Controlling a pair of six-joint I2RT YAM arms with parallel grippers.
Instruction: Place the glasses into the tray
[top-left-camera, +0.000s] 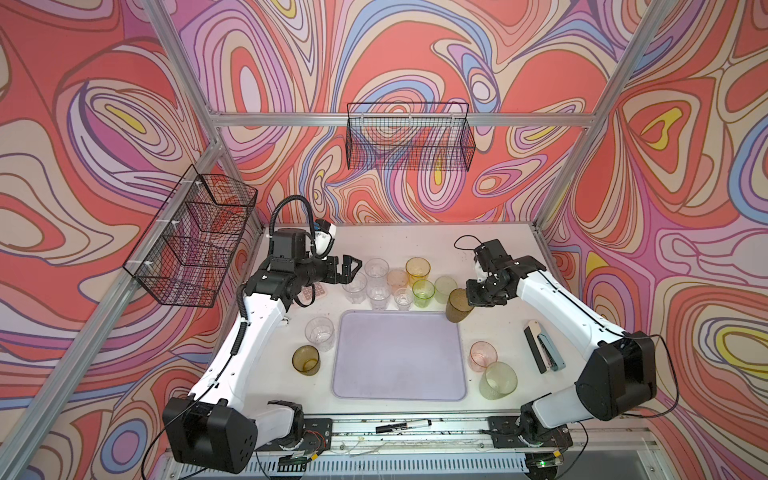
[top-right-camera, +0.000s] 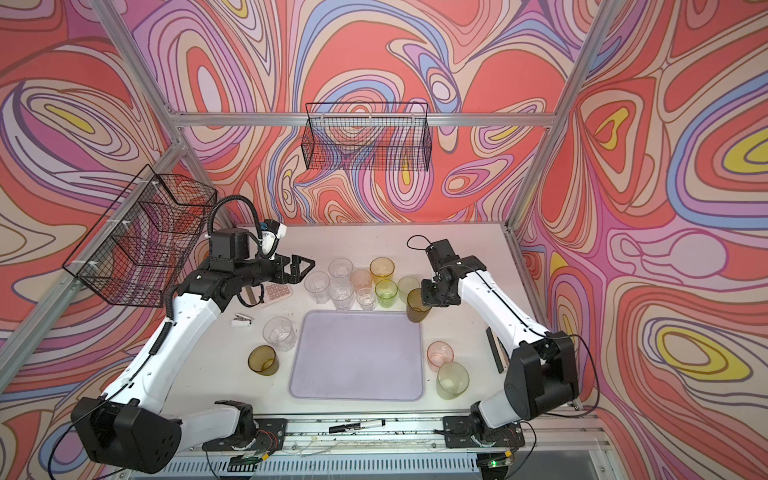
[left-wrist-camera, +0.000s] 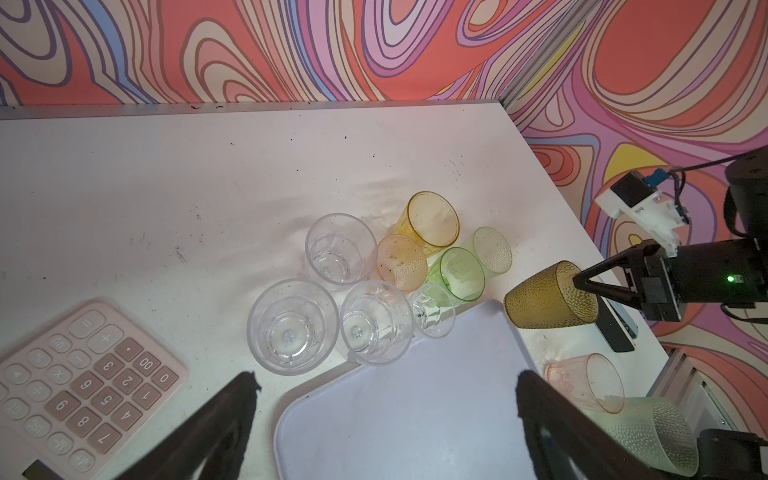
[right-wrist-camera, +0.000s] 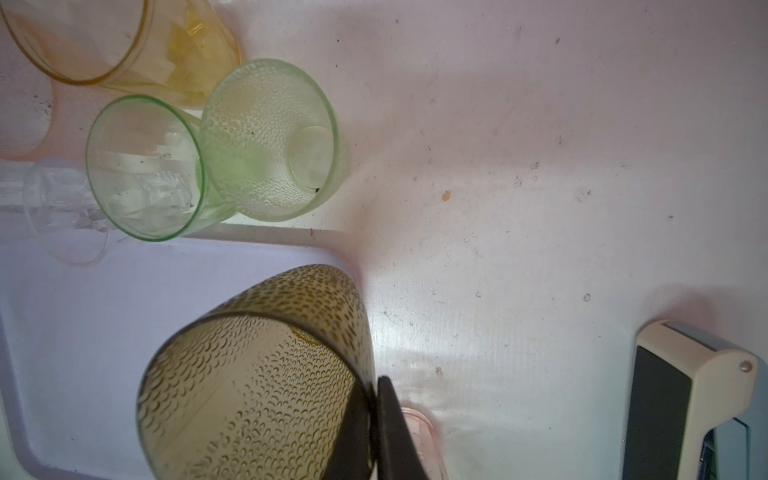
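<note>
- The right jaws are clenched on the wall of an olive-brown glass (right-wrist-camera: 257, 374), one finger inside the rim and one outside. The right wrist view cuts off the glass's near rim.
- That glass hangs tilted at the far right corner of the tray (top-left-camera: 399, 357). Whether its base touches anything is hard to tell.
- Behind the outer finger, a pink glass (right-wrist-camera: 428, 440) shows only as a sliver.
- The left jaws stand released and empty above the table (left-wrist-camera: 166, 187), short of the cluster. The left wrist view shows only their fingertips (left-wrist-camera: 232, 407).
- Eight glasses crowd the table just beyond the tray's far edge, among them a clear glass (top-left-camera: 376, 268), a peach glass (top-left-camera: 397, 280), an amber glass (top-left-camera: 417, 270) and a green glass (top-left-camera: 423, 293). They overlap, so which ones touch is unclear.
- Left of the tray stand a faceted clear glass (top-left-camera: 320, 334) and a second brown glass (top-left-camera: 306, 360). To its right, the pink glass is beside a pale green glass (top-left-camera: 498, 380).
- A calculator (top-right-camera: 276, 291) lies mostly hidden under the left arm.
</note>
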